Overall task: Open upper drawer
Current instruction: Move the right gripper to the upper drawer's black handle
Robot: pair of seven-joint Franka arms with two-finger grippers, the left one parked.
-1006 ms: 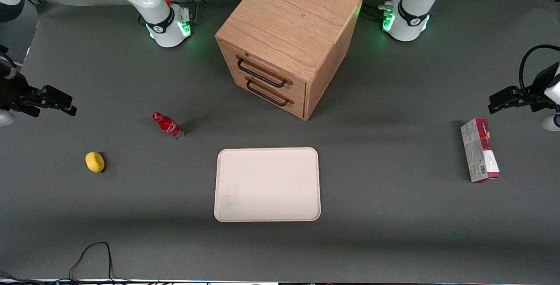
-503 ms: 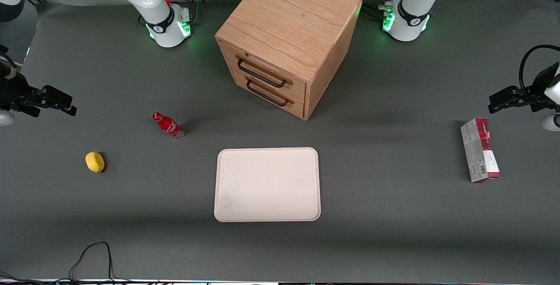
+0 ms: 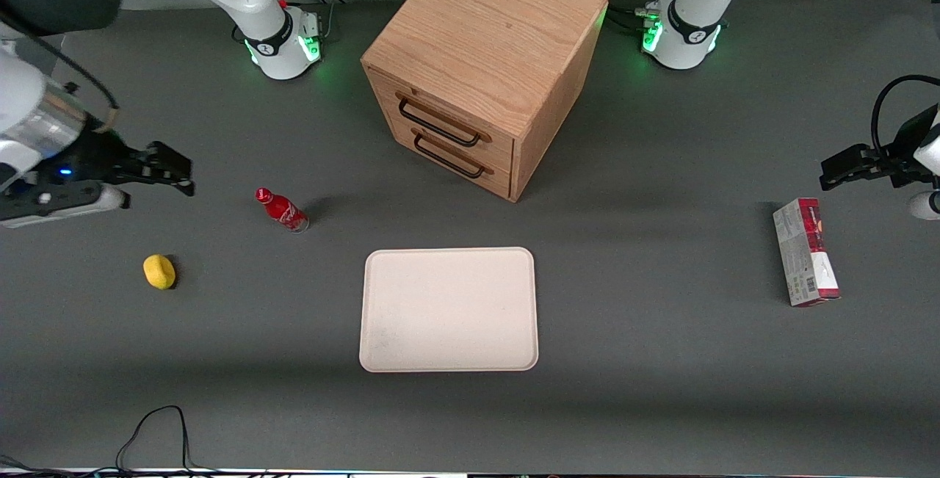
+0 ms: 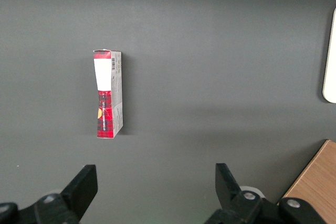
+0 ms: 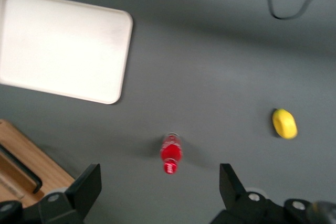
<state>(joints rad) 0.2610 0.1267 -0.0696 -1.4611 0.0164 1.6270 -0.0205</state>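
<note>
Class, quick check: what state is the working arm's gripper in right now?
Gripper: open, holding nothing, above the table near the red bottle.

You have the oak cabinet (image 3: 481, 67) standing between the two arm bases, and its upper drawer (image 3: 440, 120) sits directly above the lower drawer (image 3: 449, 154), both fronts flush with the cabinet face. In front of those drawers, nearer the front camera, the tray (image 3: 449, 309) lies flat on the table (image 3: 661, 375). Toward the working arm's end you find the soda bottle (image 3: 282, 210) upright, and the lemon (image 3: 159, 272) nearer the camera than it. The gripper (image 3: 172, 171) hangs above the table near the bottle, fingers spread, well apart from the cabinet. The carton (image 3: 804, 251) lies toward the parked arm's end.
</note>
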